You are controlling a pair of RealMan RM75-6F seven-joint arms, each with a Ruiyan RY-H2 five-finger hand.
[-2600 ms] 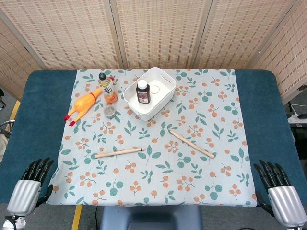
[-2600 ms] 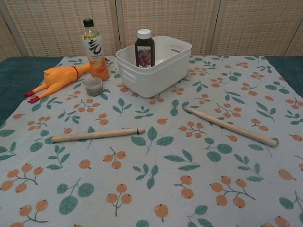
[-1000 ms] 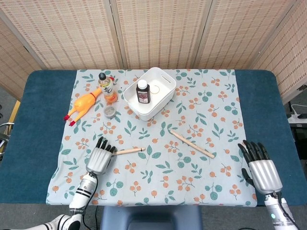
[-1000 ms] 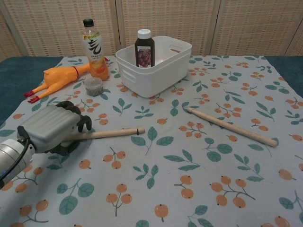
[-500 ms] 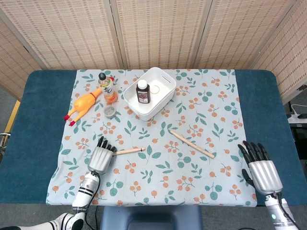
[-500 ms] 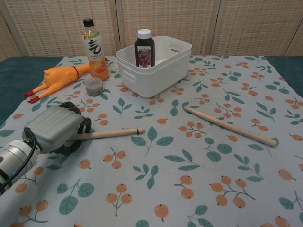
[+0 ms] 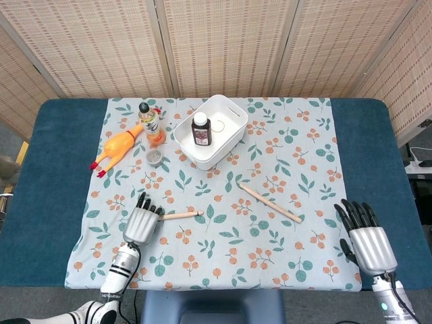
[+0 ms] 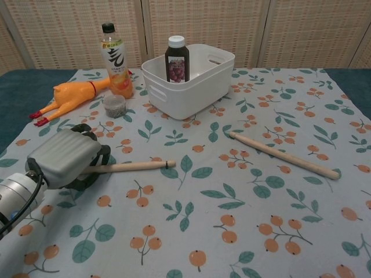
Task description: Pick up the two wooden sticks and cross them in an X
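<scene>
Two wooden sticks lie on the leaf-print cloth. The left stick runs nearly left to right, and my left hand curls its fingers around its left end, hiding that end. The right stick lies diagonally on the cloth, untouched. Fingers spread and holding nothing, my right hand hovers over the blue table near the front right, well clear of that stick. The chest view does not show the right hand.
A white bin holding a dark bottle stands at the back centre. An orange drink bottle, a rubber chicken and a small jar sit at the back left.
My left hand has tightened on the left stick's end, and the stick has shifted slightly, its free end swinging a little toward me. The right hand has moved forward and to the left.
</scene>
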